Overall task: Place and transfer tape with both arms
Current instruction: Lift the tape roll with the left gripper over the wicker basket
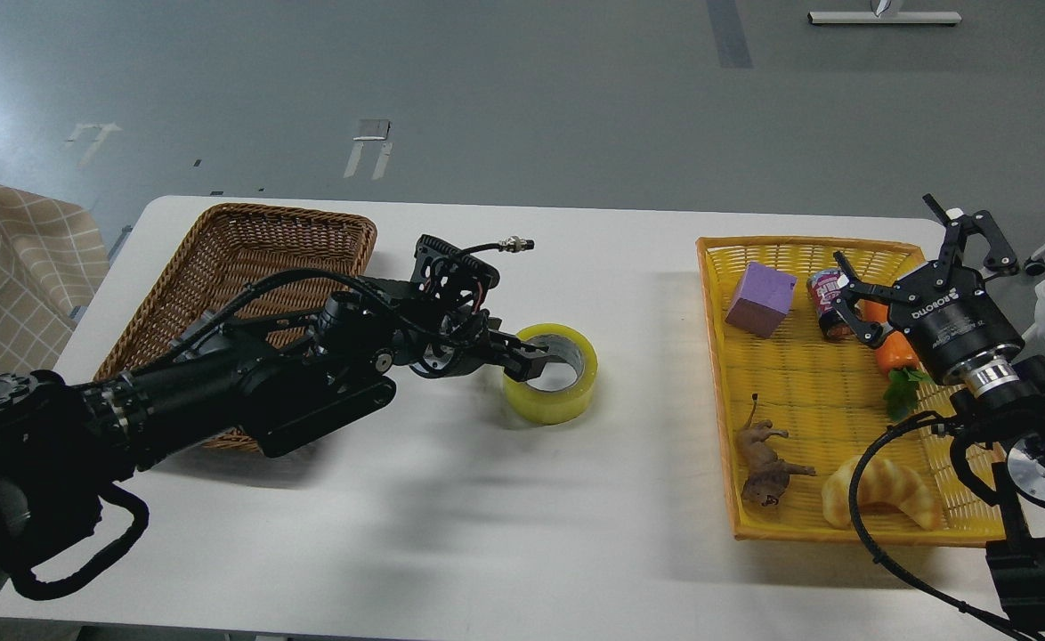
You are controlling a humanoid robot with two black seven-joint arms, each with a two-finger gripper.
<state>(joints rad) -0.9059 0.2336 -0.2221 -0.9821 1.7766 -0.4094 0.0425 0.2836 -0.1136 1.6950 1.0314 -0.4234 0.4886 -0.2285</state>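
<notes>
The tape (551, 383), a yellow roll with a grey-white core, lies flat on the white table (487, 516) near the middle. My left gripper (530, 356) reaches in from the left and sits at the roll's left wall, with one fingertip over the core hole. The fingers are dark, and I cannot tell whether they pinch the wall. My right gripper (898, 245) is open and empty. It hovers over the back right of the yellow tray (718, 374), above a can (825, 298) and a toy carrot (896, 352).
A brown wicker basket (247, 236) stands at the back left, partly under my left arm. The yellow tray also holds a purple block (760, 298), a toy animal (765, 463) and a croissant toy (883, 491). A checked cloth (6, 267) lies off the table's left edge.
</notes>
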